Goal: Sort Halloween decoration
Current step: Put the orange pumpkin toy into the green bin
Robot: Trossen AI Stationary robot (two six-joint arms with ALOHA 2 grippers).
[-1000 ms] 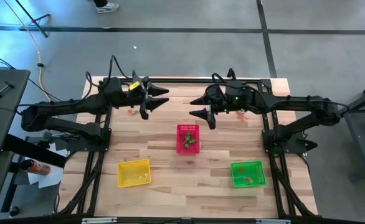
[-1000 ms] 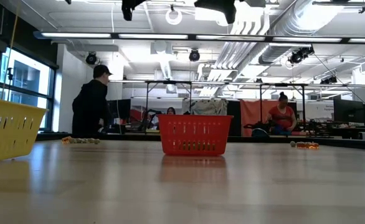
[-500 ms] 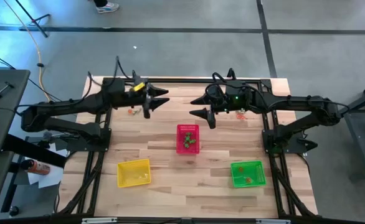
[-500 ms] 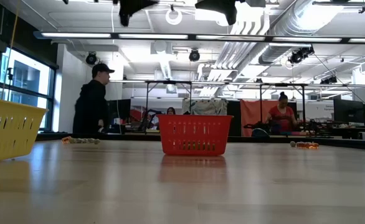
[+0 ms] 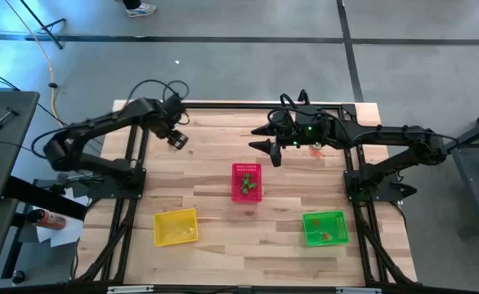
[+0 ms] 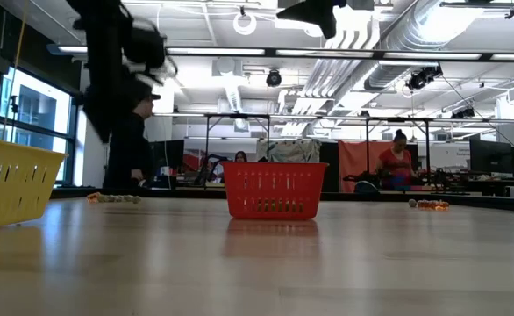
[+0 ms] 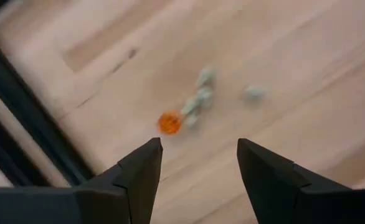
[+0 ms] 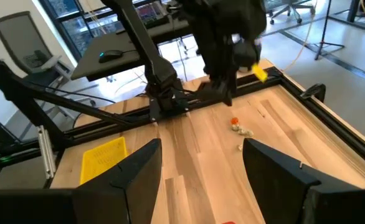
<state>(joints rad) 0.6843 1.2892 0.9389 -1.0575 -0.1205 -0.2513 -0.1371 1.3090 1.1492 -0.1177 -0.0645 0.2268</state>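
Both wrist views resolve Halloween decoration (image 7: pixel 192 107): orange bead plus pale bits on bench (image 7: pixel 307 56), just ahead of left tool (image 7: pixel 198 165), fingers half open, nothing held. Has swung from horizontal to pointing down, arm bent up over far left corner. Right tool (image 5: pixel 266 139) part open, empty, hovering beyond red basket (image 5: pixel 246 182).

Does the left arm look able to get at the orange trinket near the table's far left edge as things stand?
Probably yes. The left hand hangs open just above the orange trinket and the pale trinkets beside it; bare table lies around them and nothing blocks the way down.
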